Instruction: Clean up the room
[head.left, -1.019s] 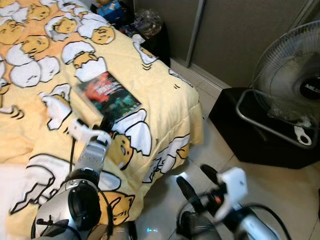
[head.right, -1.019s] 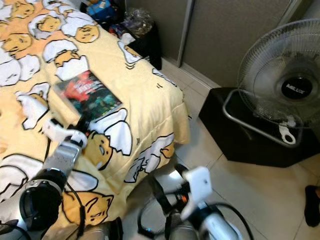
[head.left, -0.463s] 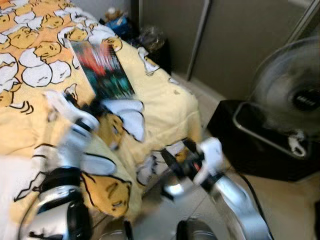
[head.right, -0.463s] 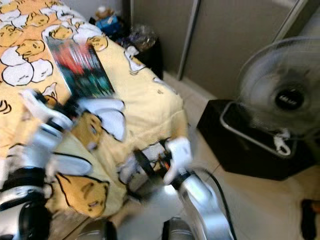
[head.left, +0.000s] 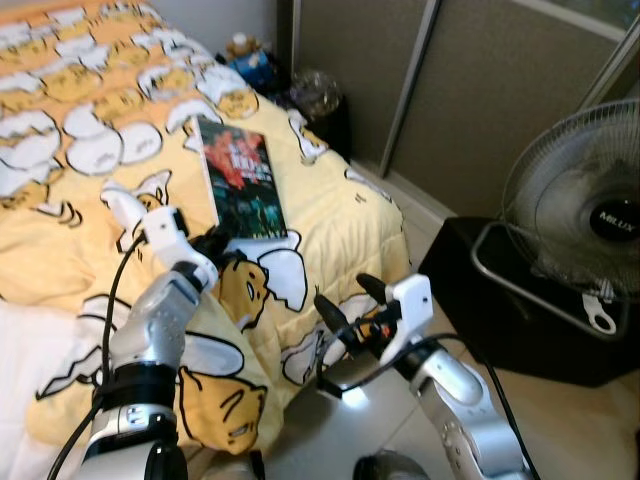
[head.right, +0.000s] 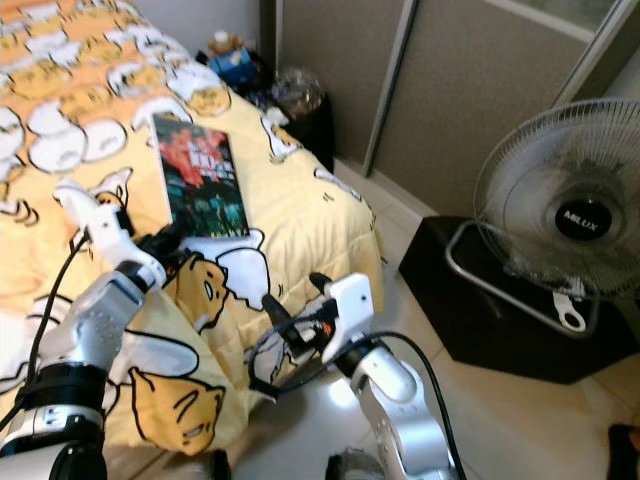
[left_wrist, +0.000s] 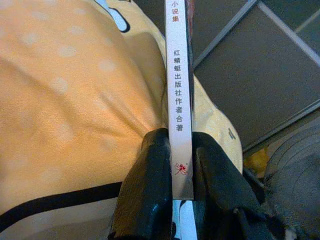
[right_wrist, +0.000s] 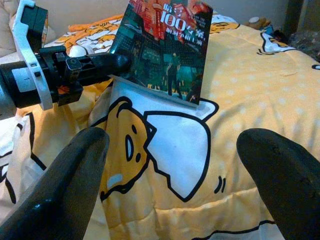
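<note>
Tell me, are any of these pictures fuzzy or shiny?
Left eye view: sharp now, with a bright glare patch on the pale tiled floor. Left wrist view: the white spine of the dark-covered paperback book is crisp, the grey sliding door behind it soft. Right wrist view: the right pincer's black fingers loom big and slightly blurred.

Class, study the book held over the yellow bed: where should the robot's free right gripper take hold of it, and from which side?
Grip the book at its free lower corner, nearest the open right gripper, coming from the bed's foot. The left gripper pinches the spine end, and the thin flat cover suits fingers closing across its thickness.
</note>
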